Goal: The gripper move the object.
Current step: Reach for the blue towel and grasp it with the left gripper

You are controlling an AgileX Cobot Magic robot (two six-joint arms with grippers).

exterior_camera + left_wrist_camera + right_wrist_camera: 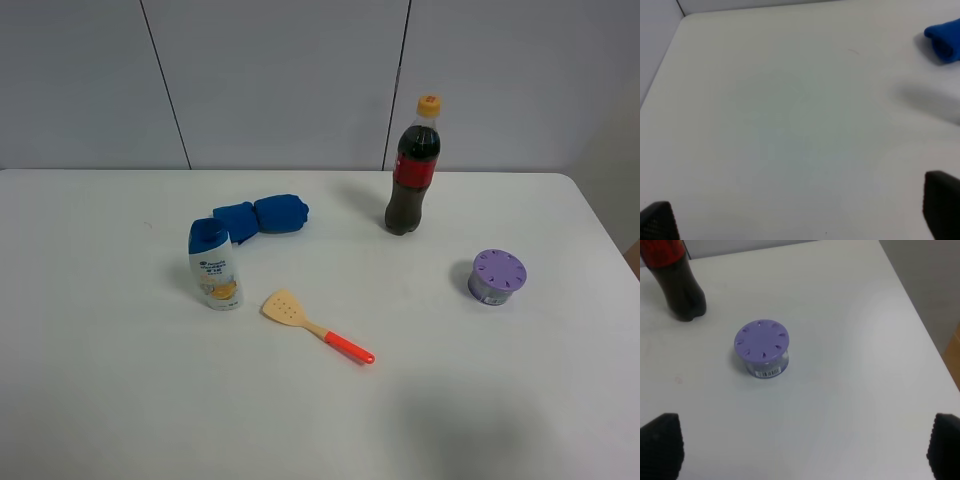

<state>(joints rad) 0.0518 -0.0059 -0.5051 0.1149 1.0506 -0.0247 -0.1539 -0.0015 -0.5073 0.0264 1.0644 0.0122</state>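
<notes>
The blue cloth bundle (261, 217) lies on the white table (100, 300) behind the shampoo bottle, pinched into two rounded lumps. One end of it shows in the left wrist view (945, 40). No arm shows in the exterior high view. My left gripper (800, 220) is open and empty above bare table, well away from the bundle. My right gripper (805, 450) is open and empty, with the purple jar in front of it.
A white shampoo bottle with a blue cap (213, 264) stands in front of the bundle. A yellow spatula with a red handle (316, 326) lies mid-table. A cola bottle (413, 168) (675, 280) stands at the back. A purple-lidded jar (497, 277) (762, 347) sits right.
</notes>
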